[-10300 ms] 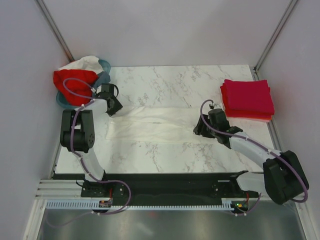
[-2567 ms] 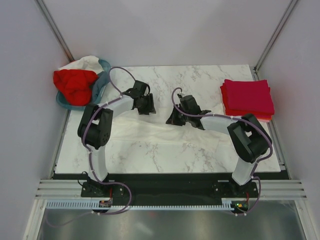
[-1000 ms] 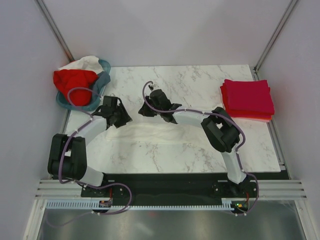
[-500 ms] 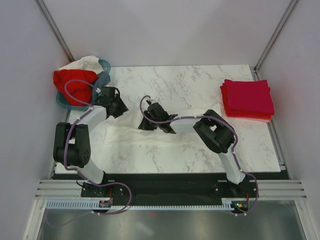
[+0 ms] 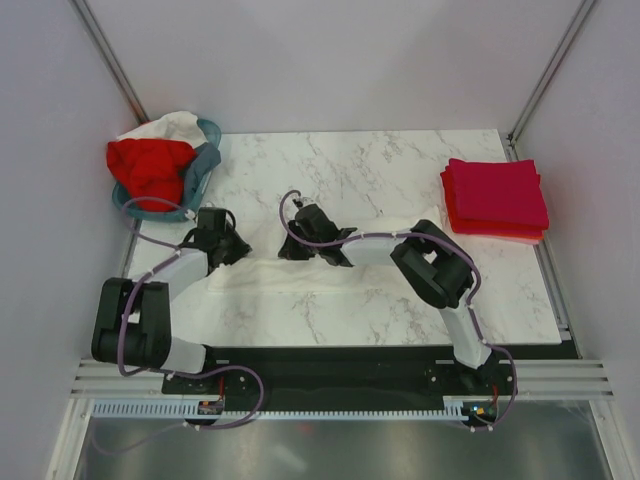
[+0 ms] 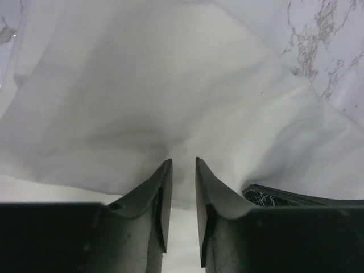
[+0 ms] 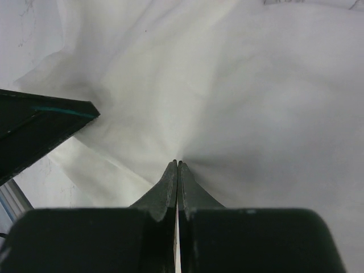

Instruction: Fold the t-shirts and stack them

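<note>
A large white t-shirt (image 5: 265,272) lies as a long folded band across the marble table (image 5: 330,170). My left gripper (image 5: 230,249) sits low over its left end. Its jaws stand narrowly apart, with a ridge of white cloth (image 6: 170,85) puckered up between the tips of the left gripper (image 6: 182,159). My right gripper (image 5: 293,244) is just to the right, its arm stretched across the shirt. The right gripper (image 7: 177,162) is shut on a pinch of the white cloth (image 7: 239,85), and creases run to its tips. A folded stack of red t-shirts (image 5: 495,198) lies at the right edge.
A teal basket (image 5: 205,165) at the far left corner holds a crumpled red shirt (image 5: 150,170) and a white one (image 5: 170,125). Grey walls close in the table on the left, right and back. A black bar (image 5: 330,362) runs along the near edge.
My left gripper has come from beside the basket toward the near side, onto the shirt's left end, and its jaws have narrowed. The right gripper has closed and moved in from near the red stack toward the middle of the shirt.
</note>
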Robot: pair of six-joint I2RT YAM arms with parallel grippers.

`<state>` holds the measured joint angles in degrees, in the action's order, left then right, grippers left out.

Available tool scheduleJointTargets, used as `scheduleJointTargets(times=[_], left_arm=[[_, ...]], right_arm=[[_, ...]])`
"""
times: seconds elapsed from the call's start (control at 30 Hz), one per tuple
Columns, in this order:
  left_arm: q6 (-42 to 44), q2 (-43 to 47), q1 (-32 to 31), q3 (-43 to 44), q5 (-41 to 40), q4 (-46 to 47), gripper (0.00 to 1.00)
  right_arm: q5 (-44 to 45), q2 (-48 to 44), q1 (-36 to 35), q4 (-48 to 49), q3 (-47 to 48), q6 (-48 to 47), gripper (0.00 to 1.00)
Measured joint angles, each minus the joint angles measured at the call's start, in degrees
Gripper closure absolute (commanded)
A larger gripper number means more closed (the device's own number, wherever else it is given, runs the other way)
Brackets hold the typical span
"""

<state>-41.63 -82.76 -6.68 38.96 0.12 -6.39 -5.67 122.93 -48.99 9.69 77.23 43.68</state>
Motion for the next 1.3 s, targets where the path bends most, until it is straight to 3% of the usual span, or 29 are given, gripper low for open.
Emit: scheduleJointTargets(times=[0.1, 0.27, 0.5, 0.9, 1.1, 1.3], left_arm=[[-0.6, 3.3, 0.5, -2.7, -0.1, 2.3, 0.89], [-2.5, 4.2, 2.8, -6.6, 0.0, 6.1, 0.98], [-5.7, 1.6, 4.4, -9.0, 1.0, 10.3, 0.98], [-2.1, 17.6, 3.7, -7.7, -3.5, 0.0, 0.98], [-0.8, 14.2, 2.8, -2.3, -3.5, -1.2, 0.98], [-0.4, 0.8, 2.8, 8.1, -4.4, -4.5, 0.98]], right_arm=[[0.1, -0.1, 0.2, -0.3, -0.3, 0.0, 1.00], [0.2, -2.2, 1.0, -0.5, -2.9, -0.2, 1.00], [1.2, -11.5, 4.1, -1.0, -10.8, -1.2, 1.00], [17.4, -37.4, 15.3, -18.1, -23.4, -5.5, 1.00], [26.3, -42.8, 18.4, -27.7, -27.6, -4.7, 1.00], [29.6, -45.5, 19.8, -33.4, -29.8, -2.6, 1.00]])
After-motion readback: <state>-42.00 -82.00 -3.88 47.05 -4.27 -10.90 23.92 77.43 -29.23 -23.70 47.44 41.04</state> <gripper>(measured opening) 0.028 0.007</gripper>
